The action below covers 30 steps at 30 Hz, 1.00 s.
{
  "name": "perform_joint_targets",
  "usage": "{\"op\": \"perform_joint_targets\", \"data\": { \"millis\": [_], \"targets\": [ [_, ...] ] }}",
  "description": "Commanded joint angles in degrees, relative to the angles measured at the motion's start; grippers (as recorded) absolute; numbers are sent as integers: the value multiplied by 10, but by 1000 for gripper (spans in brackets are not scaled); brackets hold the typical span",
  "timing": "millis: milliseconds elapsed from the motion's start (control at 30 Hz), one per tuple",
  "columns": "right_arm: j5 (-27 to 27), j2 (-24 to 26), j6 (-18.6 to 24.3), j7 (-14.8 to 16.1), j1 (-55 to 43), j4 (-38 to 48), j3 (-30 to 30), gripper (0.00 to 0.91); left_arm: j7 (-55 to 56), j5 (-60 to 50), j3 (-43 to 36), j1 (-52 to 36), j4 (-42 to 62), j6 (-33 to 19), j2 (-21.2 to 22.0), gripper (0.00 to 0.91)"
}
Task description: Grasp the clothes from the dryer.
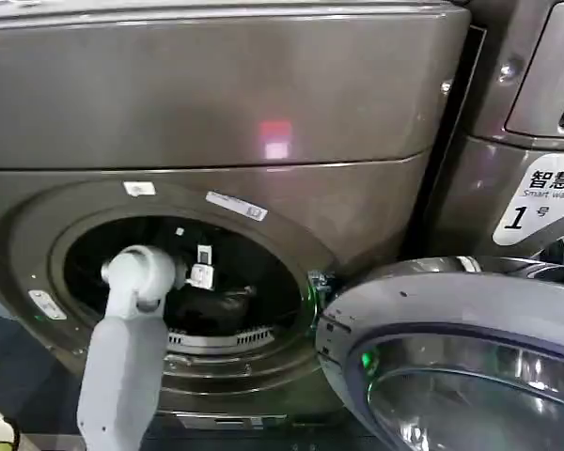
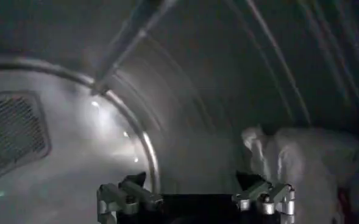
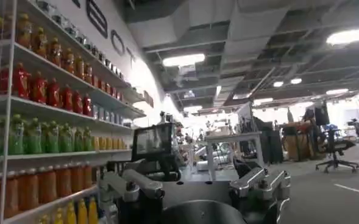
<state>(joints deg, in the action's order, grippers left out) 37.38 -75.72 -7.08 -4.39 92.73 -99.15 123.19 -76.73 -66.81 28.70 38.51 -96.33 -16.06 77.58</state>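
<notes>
Head view gives the biggest thing first: one dryer [image 1: 216, 141], bronze-grey, its round port [image 1: 183, 282] gaping and its glass porthole door [image 1: 461, 376] swung wide open, well off to the right of the working arm. A second machine [image 1: 536, 122] with a white "1" sticker [image 1: 536, 202] stands beyond that door. One white arm, the left arm [image 1: 122, 376], rises from the lower edge of the view, bends at a rounded joint level with the port's rim and pushes forward into the drum, so the left gripper [image 1: 203, 272] sits inside the opening, wrist aimed at the back of the drum.

From the left wrist camera, the left gripper [image 2: 197, 198] has its two fingers [image 2: 123, 198] spread apart with nothing between them, hovering above the drum wall [image 2: 185, 122]. One bundle of clothes [image 2: 307, 164] lies on the drum floor just ahead of the gripper and off toward one finger, close to it but apart from it. In the head view the clothes [image 1: 216, 305] can't be made out; the dark shape in the port is the gripper itself.

Right gripper [image 3: 197, 195] is parked away from the dryer, its two fingers [image 3: 133, 185] released and wide, facing an open room with one tall shelf rack [image 3: 39, 115] of bottled drinks beside it.
</notes>
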Motion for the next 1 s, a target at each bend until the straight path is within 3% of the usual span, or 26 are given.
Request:
{"op": "perform_joint_targets", "data": {
  "millis": [33,467,1000],
  "targets": [
    [-2,0,1,0,-2,-1,-6,907,-7,8,-1,14,16,-20,-3,907],
    [-5,-1,2,0,-4,-1,-13,907,-6,-15,5,19,77,-8,3,907],
    [-7,-1,2,1,-3,-2,-16,907,-5,-28,12,-36,197,24,13,907]
  ]
}}
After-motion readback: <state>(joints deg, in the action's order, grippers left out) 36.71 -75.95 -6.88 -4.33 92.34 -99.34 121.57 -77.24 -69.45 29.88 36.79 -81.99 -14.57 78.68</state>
